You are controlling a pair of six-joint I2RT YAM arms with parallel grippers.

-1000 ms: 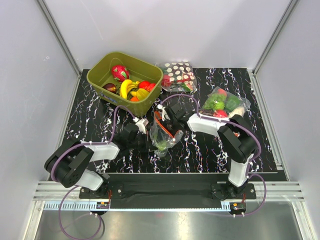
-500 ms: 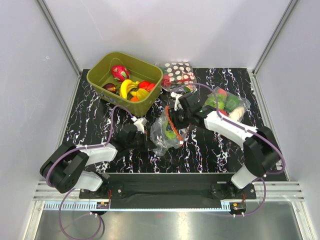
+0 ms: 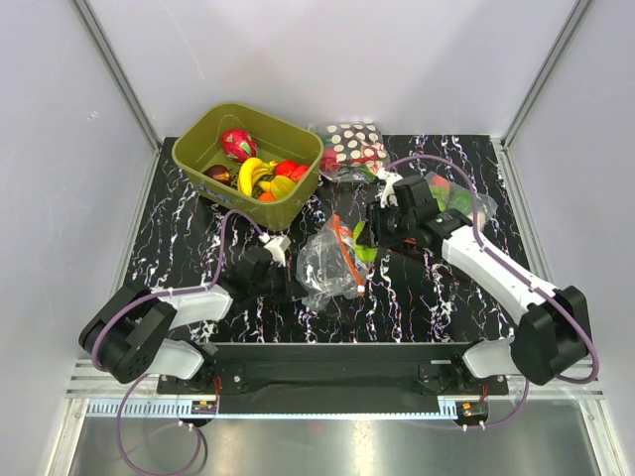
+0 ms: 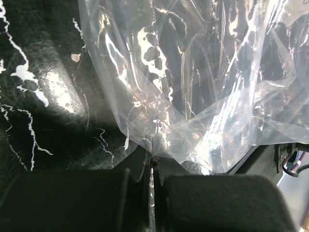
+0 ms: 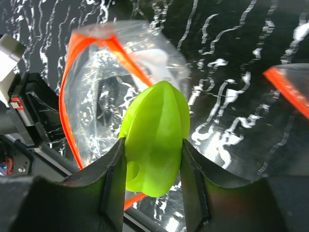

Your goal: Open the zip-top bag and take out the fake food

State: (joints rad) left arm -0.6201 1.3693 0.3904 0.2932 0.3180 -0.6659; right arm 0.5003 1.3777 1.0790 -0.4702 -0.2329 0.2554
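Observation:
The clear zip-top bag [image 3: 325, 266] with an orange-red zip strip [image 3: 344, 245] lies on the black marbled mat, its mouth open toward the right. My left gripper [image 3: 286, 276] is shut on the bag's left edge; the left wrist view shows crinkled plastic [image 4: 193, 87] pinched between the closed fingers. My right gripper [image 3: 369, 243] is shut on a green fake food piece [image 5: 155, 137], held just outside the open bag mouth [image 5: 91, 101]. Other fake fruits, a yellow banana [image 3: 250, 177] and red pieces, lie in the olive bin [image 3: 203, 144].
The olive bin at back left also holds a red-pink dragon fruit toy [image 3: 238, 144]. A clear bag with a polka-dot item [image 3: 352, 147] lies at back centre. A clear bag of green and red vegetables [image 3: 456, 198] lies at right, behind the right arm.
My right gripper has pulled back to the right, out of the bag, carrying the green piece. The bag has flattened and its mouth stretched right. The left gripper has kept its hold.

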